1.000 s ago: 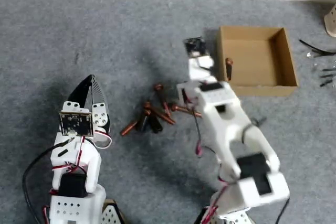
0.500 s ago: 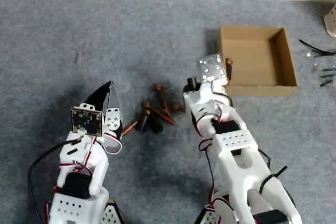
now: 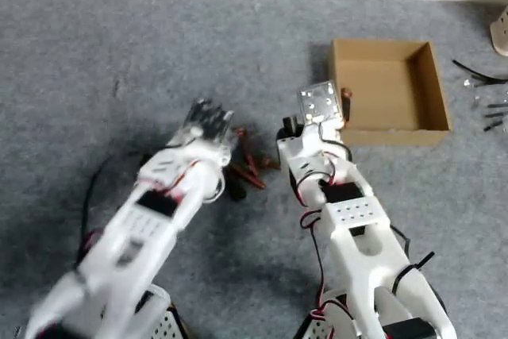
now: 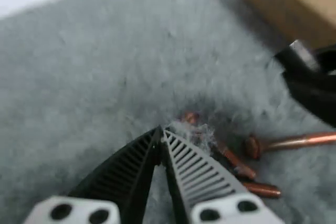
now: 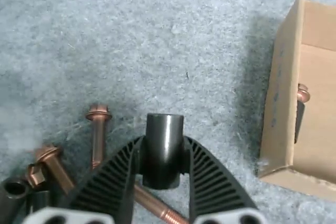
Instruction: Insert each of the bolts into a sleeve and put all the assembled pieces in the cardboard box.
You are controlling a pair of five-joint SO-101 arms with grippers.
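So the cardboard box (image 3: 397, 136) has one assembled piece (image 3: 346, 103) in it, up against the wall facing the loose bolts (image 3: 250, 166). The right gripper (image 5: 163, 143) is clamped on a black sleeve (image 5: 164, 148) near that pile. The left gripper (image 4: 160, 132) is pinched closed on nothing, tips over the bolts on the grey surface (image 3: 119, 53).

Coppery metal bolts (image 5: 97, 135) gleam; black sleeve (image 5: 164, 145) looks smooth, faintly glossy; cardboard box (image 5: 283, 93) matt; grey carpet (image 5: 105, 24) fuzzy.
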